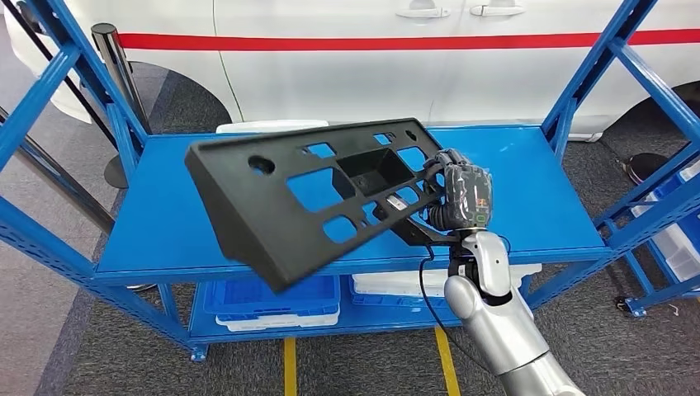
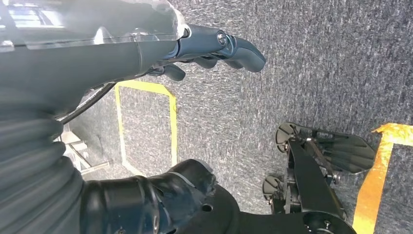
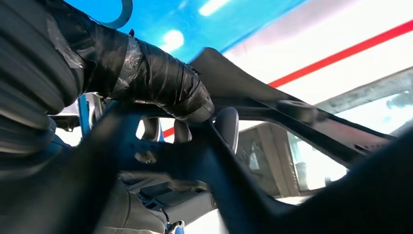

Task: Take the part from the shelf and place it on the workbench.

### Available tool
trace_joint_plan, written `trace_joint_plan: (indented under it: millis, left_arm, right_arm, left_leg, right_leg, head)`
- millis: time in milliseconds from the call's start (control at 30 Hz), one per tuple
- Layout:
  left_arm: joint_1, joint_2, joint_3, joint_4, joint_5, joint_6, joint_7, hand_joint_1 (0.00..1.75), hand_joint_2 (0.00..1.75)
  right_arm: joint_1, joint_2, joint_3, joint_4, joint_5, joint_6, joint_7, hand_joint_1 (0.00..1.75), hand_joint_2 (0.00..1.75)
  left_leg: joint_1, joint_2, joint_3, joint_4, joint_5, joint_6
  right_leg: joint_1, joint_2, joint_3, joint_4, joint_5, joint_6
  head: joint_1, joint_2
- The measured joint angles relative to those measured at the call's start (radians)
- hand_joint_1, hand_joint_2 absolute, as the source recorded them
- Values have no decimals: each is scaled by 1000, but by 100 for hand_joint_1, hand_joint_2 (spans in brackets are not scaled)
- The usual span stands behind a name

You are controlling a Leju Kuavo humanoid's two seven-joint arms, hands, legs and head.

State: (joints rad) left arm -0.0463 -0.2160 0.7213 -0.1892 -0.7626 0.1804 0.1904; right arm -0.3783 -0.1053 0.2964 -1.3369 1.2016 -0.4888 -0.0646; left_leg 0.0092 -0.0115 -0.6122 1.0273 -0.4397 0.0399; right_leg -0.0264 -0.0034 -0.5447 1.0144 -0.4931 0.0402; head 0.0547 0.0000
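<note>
Right hand [image 1: 462, 194] fingers hidden behind part [image 1: 314, 194]

- The part [image 1: 305, 194] looks like matt black moulded plastic, smooth on its broad face.
- The shelf [image 1: 177, 210] is blue painted metal with a smooth, slightly glossy deck.
- The right hand [image 1: 462, 191] has a dark body under a clear glossy wrap; its thumb [image 3: 151, 78] is bound in shiny black tape.
- The right arm [image 1: 495, 305] is smooth silver, satin in finish.
- The floor [image 2: 302, 63] is rough grey carpet with yellow tape lines [image 2: 170, 117].
- The bins [image 1: 272, 301] under the deck look like plastic, blue and white.
</note>
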Motion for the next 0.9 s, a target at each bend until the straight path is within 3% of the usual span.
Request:
trace_joint_plan:
  millis: [67,167,200,233,267,367,433,533,567,633,700,733,767,800,867,900]
  left_arm:
    - [-1,-1,2,0,0,0,0,0,175]
    - [-3,-2,5,0,0,0,1,0,175]
    - [-3,-2,6,0,0,1,1,0,175]
    - [-3,-2,7,0,-1,2,1,0,175]
    - [-3,-3,7,0,-1,2,1,0,175]
    - [-4,-6,8,0,-6,3,1,0,175]
    - [-6,-7,8,0,-10,1,2,0,175]
    - [-6,-7,8,0,-18,-3,5,0,175]
    - [-6,-7,8,0,-20,-3,5,0,175]
    - [-6,-7,8,0,-23,-4,5,0,175]
    - [-7,-7,8,0,-24,-6,4,0,175]
    - [-7,-7,8,0,-25,-6,4,0,175]
    - [-7,-7,8,0,-25,-6,4,0,175]
    - [-7,-7,8,0,-26,-7,4,0,175]
    - [-9,-6,8,0,-28,-10,4,0,175]
    - [-10,-6,8,0,-28,-11,4,0,175]
  right_arm:
    - [1,-1,1,-16,0,0,0,175,175]
    - [7,-1,3,-26,0,-3,-1,175,175]
    - [12,-2,4,-27,0,-5,-1,175,175]
    - [16,-2,4,-28,1,-9,-3,175,175]
    - [18,-3,4,-28,4,-17,-5,175,175]
    - [20,-4,6,-34,29,-52,-12,175,175]
    - [23,-7,9,-39,49,-72,-13,175,175]
    - [27,-10,13,-37,67,-84,-9,175,175]
    - [27,-11,14,-34,68,-85,-8,175,175]
    - [27,-12,16,-28,70,-87,-7,175,175]
    - [29,-12,19,-21,70,-87,-7,175,175]
    - [30,-12,20,-16,70,-87,-7,175,175]
    - [31,-12,21,-12,69,-87,-8,175,175]
    - [31,-12,22,-10,66,-87,-8,175,175]
    - [31,-13,23,-7,54,-87,-13,175,175]
    - [30,-14,23,-6,46,-87,-17,175,175]
  left_leg:
    - [6,3,9,-15,6,9]
    - [6,5,12,-18,8,14]
    - [5,5,12,-17,8,14]
    - [5,5,11,-14,8,14]
    - [5,4,10,-11,7,12]
    - [4,1,7,0,1,0]
    - [3,0,5,3,2,-12]
    - [4,-1,0,5,1,-31]
    - [5,1,-8,23,-18,-35]
    - [7,4,-43,118,-96,-42]
    - [7,5,-82,244,-170,-46]
    - [7,5,-84,275,-181,-46]
    - [7,5,-66,268,-173,-44]
    - [6,5,-28,220,-149,-39]
    - [1,6,72,74,-109,-26]
    - [-2,6,104,22,-98,-21]
  right_leg:
    - [0,2,-18,44,-31,3]
    - [2,3,-113,230,-122,4]
    - [1,3,-142,281,-137,5]
    - [0,3,-154,297,-130,5]
    - [-1,3,-147,276,-103,4]
    - [-1,4,-60,86,1,-4]
    - [6,7,-36,31,18,-13]
    - [9,6,-43,23,29,-36]
    - [7,4,-46,19,36,-46]
    - [7,1,-60,14,50,-62]
    - [12,-1,-80,15,64,-68]
    - [14,-1,-90,17,71,-69]
    - [17,-2,-101,19,78,-68]
    - [19,-2,-110,21,84,-68]
    - [23,-2,-124,25,97,-64]
    - [24,-2,-127,25,103,-59]
  head:
    - [0,0]
    - [0,0]
    - [0,0]
    - [0,0]
    - [0,0]
    - [0,0]
    - [0,0]
    - [0,0]
    - [0,0]
    - [0,0]
    - [0,0]
    - [0,0]
    - [0,0]
    - [0,0]
    - [0,0]
    - [0,0]
